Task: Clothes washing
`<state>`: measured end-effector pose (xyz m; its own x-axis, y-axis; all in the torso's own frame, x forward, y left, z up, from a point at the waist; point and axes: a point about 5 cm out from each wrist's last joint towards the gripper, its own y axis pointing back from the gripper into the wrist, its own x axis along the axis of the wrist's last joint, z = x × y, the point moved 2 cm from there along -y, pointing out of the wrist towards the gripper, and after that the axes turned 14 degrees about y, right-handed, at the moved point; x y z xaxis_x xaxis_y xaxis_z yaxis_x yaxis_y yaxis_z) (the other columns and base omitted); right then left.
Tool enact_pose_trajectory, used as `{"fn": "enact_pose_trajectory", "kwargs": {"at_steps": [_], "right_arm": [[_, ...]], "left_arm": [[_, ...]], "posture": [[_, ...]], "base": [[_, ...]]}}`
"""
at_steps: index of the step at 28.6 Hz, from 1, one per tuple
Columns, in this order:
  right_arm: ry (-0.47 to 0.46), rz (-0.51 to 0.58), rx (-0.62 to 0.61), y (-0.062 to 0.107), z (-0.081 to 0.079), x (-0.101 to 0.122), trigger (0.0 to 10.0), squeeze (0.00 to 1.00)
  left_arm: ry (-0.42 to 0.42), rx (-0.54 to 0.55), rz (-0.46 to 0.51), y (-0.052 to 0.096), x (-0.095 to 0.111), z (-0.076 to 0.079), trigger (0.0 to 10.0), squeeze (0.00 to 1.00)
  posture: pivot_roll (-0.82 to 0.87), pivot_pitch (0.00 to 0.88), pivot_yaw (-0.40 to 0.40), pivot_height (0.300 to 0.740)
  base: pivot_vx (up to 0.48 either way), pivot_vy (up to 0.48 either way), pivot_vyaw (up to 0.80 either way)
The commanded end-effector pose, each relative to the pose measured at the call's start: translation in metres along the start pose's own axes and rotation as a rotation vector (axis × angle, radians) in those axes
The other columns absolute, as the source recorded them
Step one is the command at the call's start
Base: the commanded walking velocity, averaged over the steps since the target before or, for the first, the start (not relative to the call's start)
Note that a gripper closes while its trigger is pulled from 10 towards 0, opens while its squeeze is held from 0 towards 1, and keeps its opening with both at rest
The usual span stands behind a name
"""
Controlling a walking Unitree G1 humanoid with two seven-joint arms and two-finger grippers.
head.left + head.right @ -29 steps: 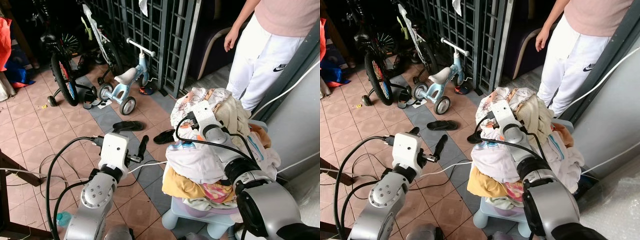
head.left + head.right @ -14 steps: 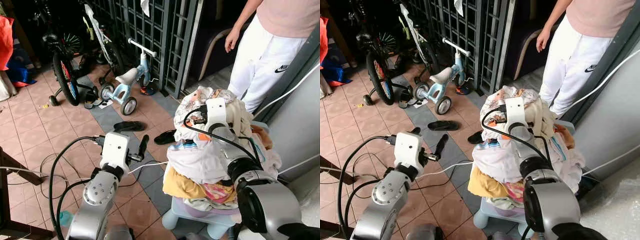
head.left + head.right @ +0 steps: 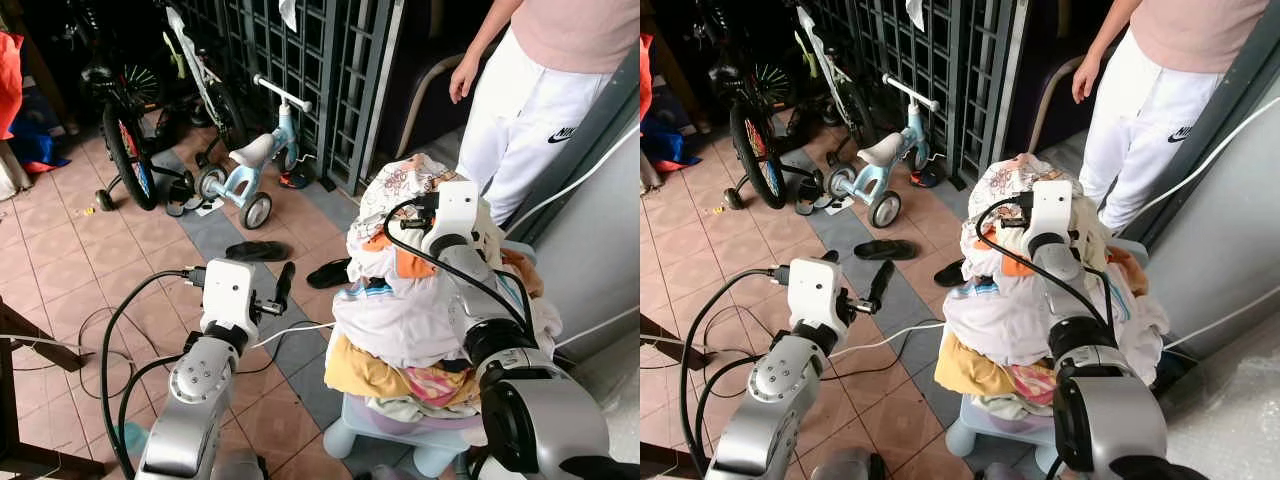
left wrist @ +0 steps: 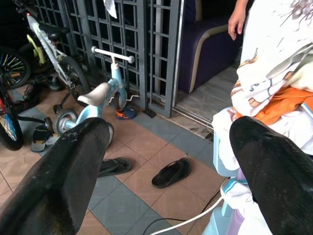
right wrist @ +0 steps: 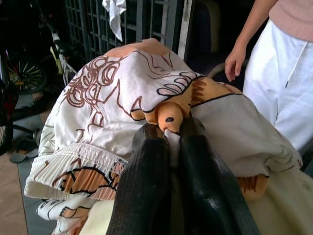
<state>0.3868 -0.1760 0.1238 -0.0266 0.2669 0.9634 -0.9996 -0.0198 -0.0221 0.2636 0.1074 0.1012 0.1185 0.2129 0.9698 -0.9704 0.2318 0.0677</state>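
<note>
The right gripper (image 5: 171, 139) is seen clamped on a printed garment (image 5: 112, 93), a fold of white and orange cloth pinched between its two black fingers (image 5: 146, 181). In the head views this gripper's body is placed right of centre, at the top of a heap of clothes (image 3: 400, 320) piled in a pale basket (image 3: 370, 425) in the lower right of the frame. The garment is bunched up above the rest of the heap.

The left gripper (image 4: 166, 161) is held spread wide and grasps nothing; through the gap between its fingers a slipper (image 4: 171, 172) on the tiled floor (image 3: 90, 260) is seen. In the left eye view this gripper is placed left of centre, apart from the heap.

Compared with a second ago, the right gripper has been raised and shifted toward the right of the frame, and the garment appears to have been lifted with it, though how far is hard to judge. The left gripper has barely moved.

A person (image 3: 545, 100) in white trousers is seen at the upper right, and a small blue tricycle (image 3: 250, 165) at the upper left.
</note>
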Motion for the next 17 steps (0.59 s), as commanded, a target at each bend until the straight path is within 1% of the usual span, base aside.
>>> {"fn": "enact_pose_trajectory", "kwargs": {"at_steps": [1,3,6,8,9,10,11,12,13,14,15,16,17], "right_arm": [[0.004,0.109,-0.050,0.002,0.024,0.021,0.0,0.00],[0.013,0.139,-0.062,0.010,0.037,0.026,0.0,0.00],[0.024,0.167,-0.055,0.023,0.047,0.030,0.0,0.00],[0.046,0.170,-0.003,0.046,0.055,0.026,0.0,0.00],[0.063,0.164,0.063,0.067,0.055,0.022,0.0,0.00],[0.063,0.164,0.063,0.067,0.055,0.022,0.0,0.00],[0.085,0.142,0.120,0.080,0.052,0.014,0.0,0.00],[0.098,0.125,0.159,0.090,0.050,0.010,0.0,0.00],[0.098,0.125,0.159,0.090,0.050,0.010,0.0,0.00],[0.149,0.035,0.365,0.126,0.032,-0.018,0.0,0.00],[0.149,0.035,0.365,0.126,0.032,-0.018,0.0,0.00],[0.167,-0.006,0.449,0.141,0.025,-0.028,0.0,0.00],[0.214,-0.053,0.555,0.159,0.016,-0.043,0.0,0.00]], "left_arm": [[0.001,0.013,0.006,-0.002,0.000,-0.002,10.0,0.00],[0.000,0.014,0.007,-0.002,0.000,-0.003,10.0,0.00],[-0.002,0.015,0.008,-0.002,-0.001,-0.005,10.0,0.00],[0.000,0.014,0.007,-0.002,-0.002,-0.004,10.0,0.00],[0.001,0.011,0.006,-0.002,-0.002,-0.004,10.0,0.00],[0.001,0.011,0.006,-0.002,-0.002,-0.004,10.0,0.00],[0.003,0.006,0.003,-0.003,-0.003,-0.003,10.0,0.00],[0.004,0.002,0.002,-0.004,-0.003,-0.002,10.0,0.00],[0.004,0.002,0.002,-0.004,-0.003,-0.002,10.0,0.00],[0.004,-0.013,0.000,-0.006,-0.004,0.000,10.0,0.00],[0.004,-0.013,0.000,-0.006,-0.004,0.000,10.0,0.00],[0.003,-0.018,0.000,-0.007,-0.004,0.000,10.0,0.00],[0.003,-0.022,0.001,-0.009,-0.004,0.001,10.0,0.00]], "posture": [[0.06,0.000,-0.056,0.740],[0.06,0.000,-0.060,0.740],[0.05,0.000,-0.062,0.740],[0.03,0.000,-0.060,0.740],[0.03,0.000,-0.058,0.740],[0.03,0.000,-0.058,0.740],[0.02,0.000,-0.057,0.740],[0.01,0.000,-0.055,0.740],[0.01,0.000,-0.055,0.740],[0.00,0.000,-0.047,0.740],[0.00,0.000,-0.047,0.740],[0.00,0.000,-0.047,0.740],[0.00,0.000,-0.040,0.740]], "base": [[0.000,0.000,0.00],[0.000,0.000,0.00],[0.000,0.000,0.00],[0.000,0.000,0.00],[0.000,0.000,0.00],[0.000,0.000,0.00],[0.000,0.000,0.00],[0.000,0.000,0.00],[0.000,0.000,0.00],[0.000,0.000,0.00],[0.000,0.000,0.00],[0.000,0.000,0.00],[0.000,0.000,0.00]]}}
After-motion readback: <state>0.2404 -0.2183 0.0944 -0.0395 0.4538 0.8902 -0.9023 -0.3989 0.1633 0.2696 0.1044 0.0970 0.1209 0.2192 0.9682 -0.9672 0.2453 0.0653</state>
